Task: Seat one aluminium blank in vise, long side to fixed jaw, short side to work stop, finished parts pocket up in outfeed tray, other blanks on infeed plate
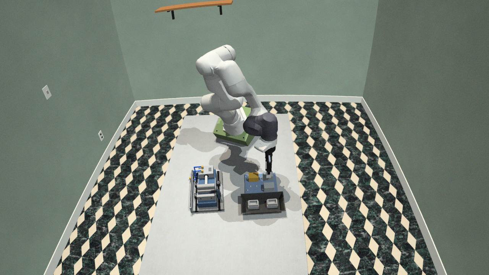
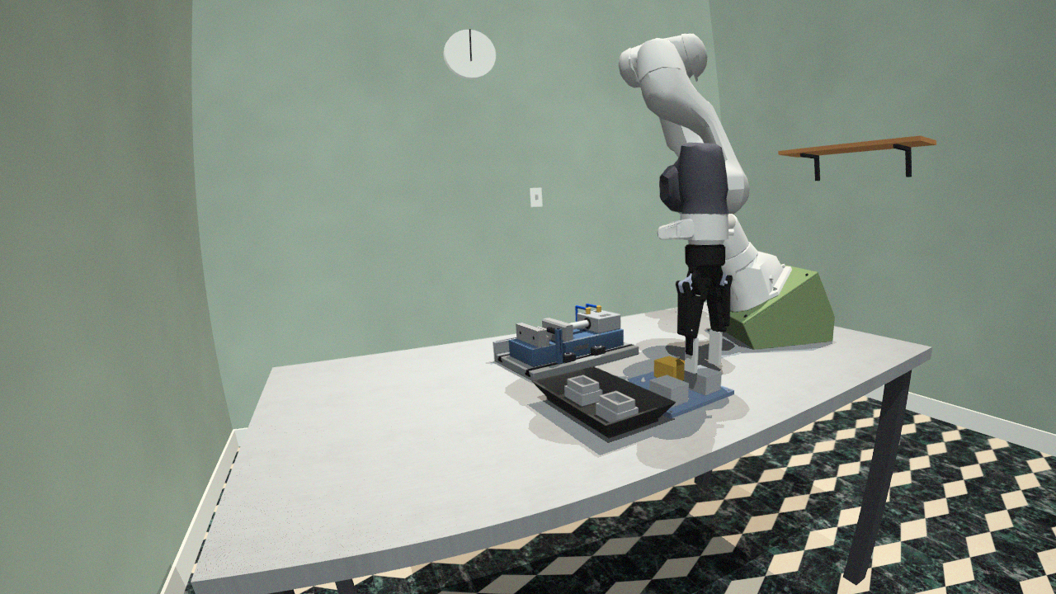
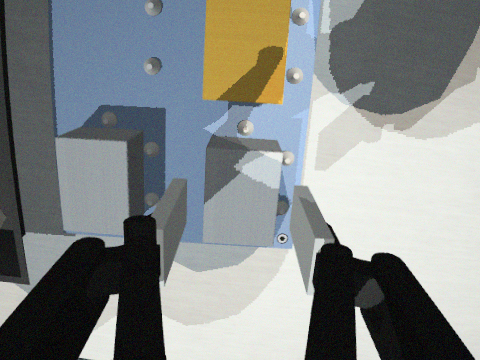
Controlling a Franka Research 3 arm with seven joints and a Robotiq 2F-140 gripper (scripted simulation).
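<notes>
The blue infeed plate (image 3: 180, 94) holds a brass blank (image 3: 247, 43) at its far side and two aluminium blanks, one at the near left (image 3: 94, 183) and one at the near right (image 3: 242, 190). My gripper (image 3: 239, 204) is open and points straight down. Its fingers straddle the near-right aluminium blank, with a gap on each side. In the top view the gripper (image 1: 269, 170) stands over the plate's back right corner. The vise (image 1: 206, 190) is to the left. Two finished parts (image 1: 253, 203) (image 1: 272, 203) sit pocket up in the dark outfeed tray (image 1: 262, 203).
Locating pins (image 3: 154, 66) stand up from the plate around the blanks. The tray lies right against the plate's front edge. The robot's green base (image 1: 234, 131) is behind the plate. The table's right edge is close to the plate.
</notes>
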